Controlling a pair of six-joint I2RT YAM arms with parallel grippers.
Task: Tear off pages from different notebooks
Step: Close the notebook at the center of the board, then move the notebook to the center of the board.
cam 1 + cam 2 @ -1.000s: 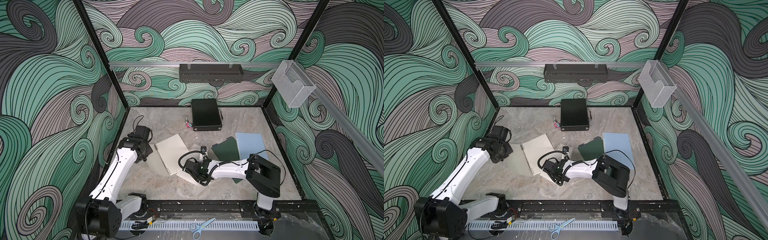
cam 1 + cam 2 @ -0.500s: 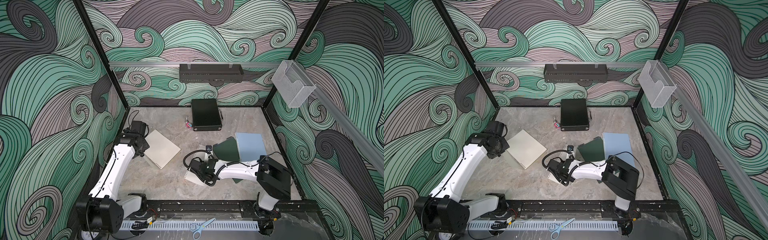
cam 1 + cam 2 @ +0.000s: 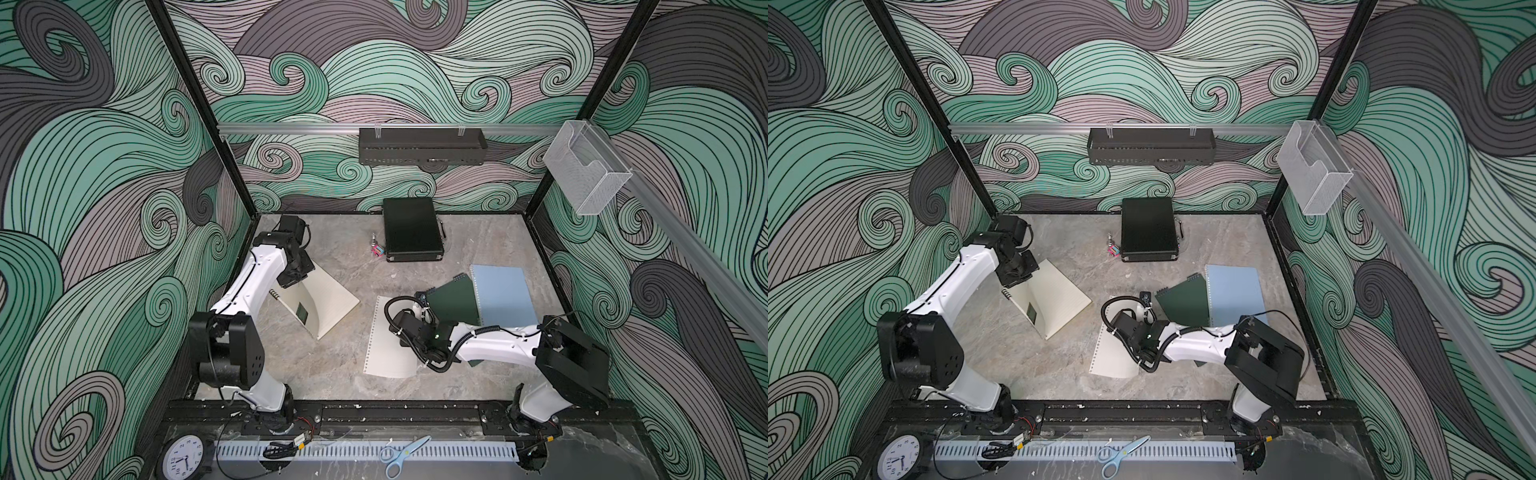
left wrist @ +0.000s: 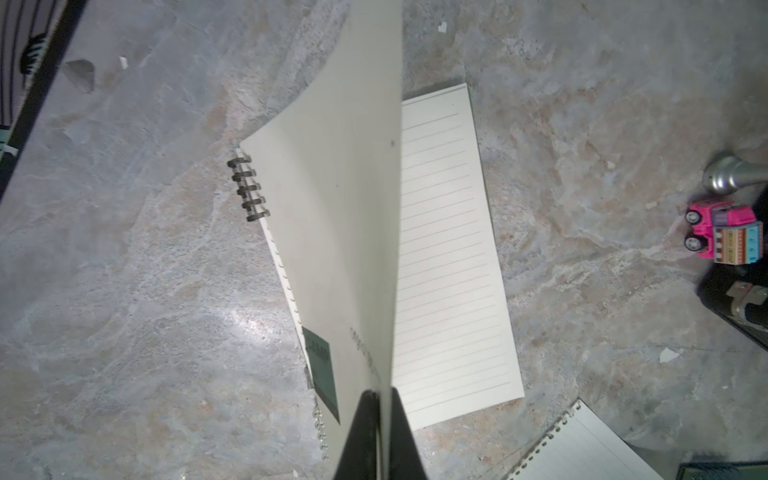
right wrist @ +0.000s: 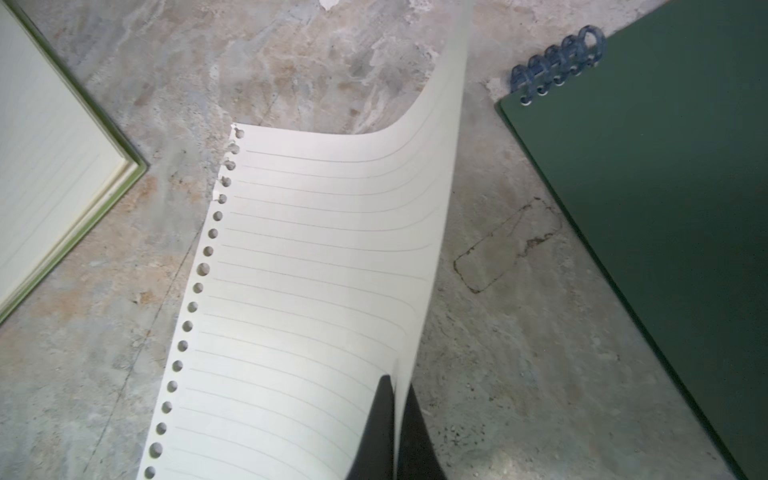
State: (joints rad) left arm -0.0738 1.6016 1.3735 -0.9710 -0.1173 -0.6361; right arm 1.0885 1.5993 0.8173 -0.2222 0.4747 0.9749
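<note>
Page (image 5: 316, 270) hangs free, clamped in my right gripper (image 5: 397, 399); left gripper (image 4: 380, 401) straddles the beige notebook (image 4: 449, 257) cover (image 4: 340, 208), grip unclear; next, lay it flat.

Taking the hard case (image 3: 412, 235) as anchor: a toy truck (image 3: 377, 251) sits just left of its front corner. Before the case and well to its left lies the open notebook (image 3: 332, 297) (cover raised off its pages). Straight before the case lies the loose page (image 3: 386, 353). Before it, rightward, lie the inner closed notebook (image 3: 451, 301) and the outer closed notebook (image 3: 503, 297), edges overlapping.
</note>
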